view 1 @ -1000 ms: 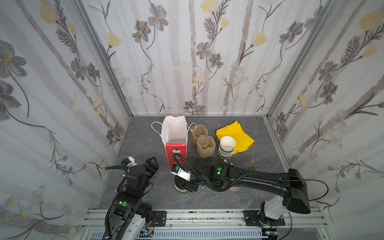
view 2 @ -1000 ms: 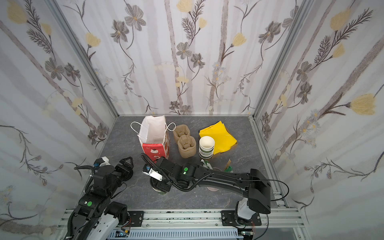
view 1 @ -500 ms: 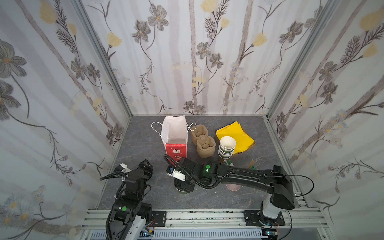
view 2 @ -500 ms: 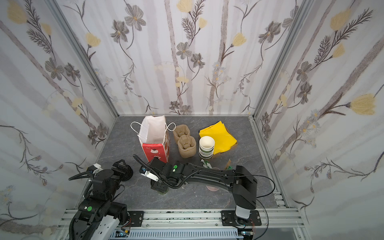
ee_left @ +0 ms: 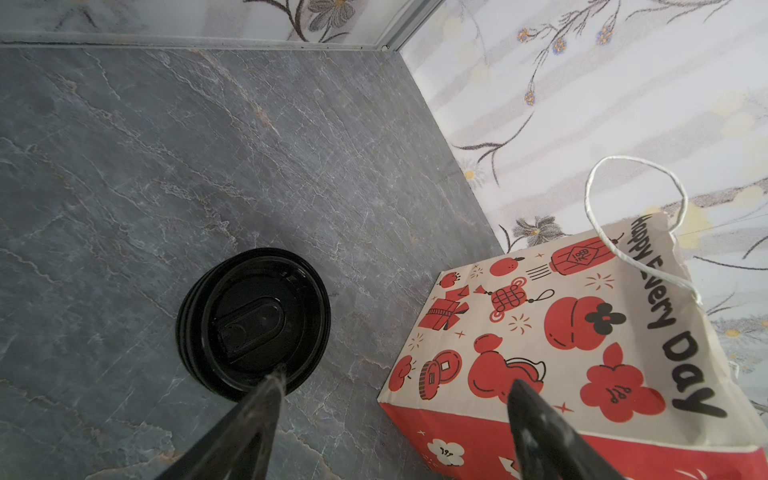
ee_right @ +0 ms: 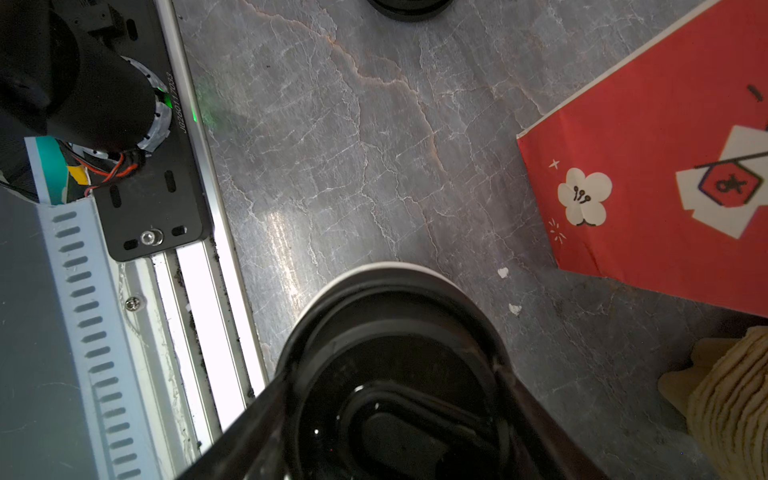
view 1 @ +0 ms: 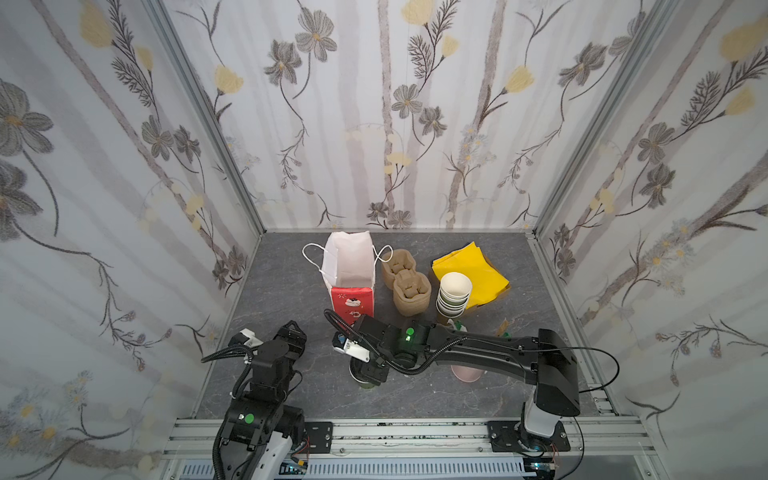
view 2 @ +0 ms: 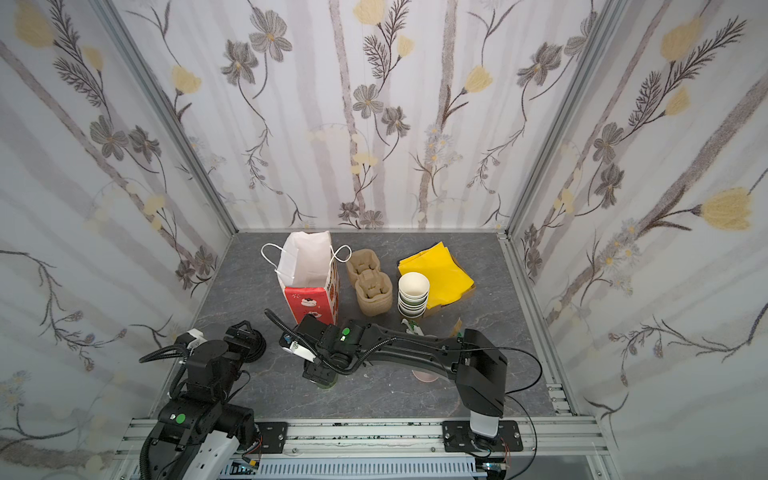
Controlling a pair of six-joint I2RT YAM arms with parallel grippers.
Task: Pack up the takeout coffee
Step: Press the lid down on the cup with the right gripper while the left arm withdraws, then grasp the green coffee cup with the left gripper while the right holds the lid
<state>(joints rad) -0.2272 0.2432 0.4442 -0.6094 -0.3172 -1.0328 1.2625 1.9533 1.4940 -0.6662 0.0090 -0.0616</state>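
Right wrist view gives us the takeout coffee [ee_right: 395,332] upright, its black lid caught between the fingers [ee_right: 266,415] of the right hand [ee_right: 392,374]. Both fingers lie against the lid's rim, so we read the hand as gripping the cup.

In both top views the coffee shows only as a green sliver under that hand, at the near middle of the table [view 1: 282,270]. The red front of the bag [view 1: 353,301] stands just beyond it on the far side, with a narrow strip of bare table between them. On the near side the metal rail [view 1: 374,432] edges the table, close to the cup.

The left hand [ee_left: 397,380] hangs open with nothing between its fingers. It is left of the coffee, above bare table between the stack of black lids [ee_left: 253,320] and the bag's side.

We see the most free table at the far left, between the bag and the left wall [view 1: 124,208]. Right of the bag, pulp carriers [view 1: 409,286], lidless cups [view 1: 455,291] and yellow napkins [view 1: 469,270] crowd the far right. A pink cup [view 1: 467,372] sits under the right arm [view 1: 490,353].
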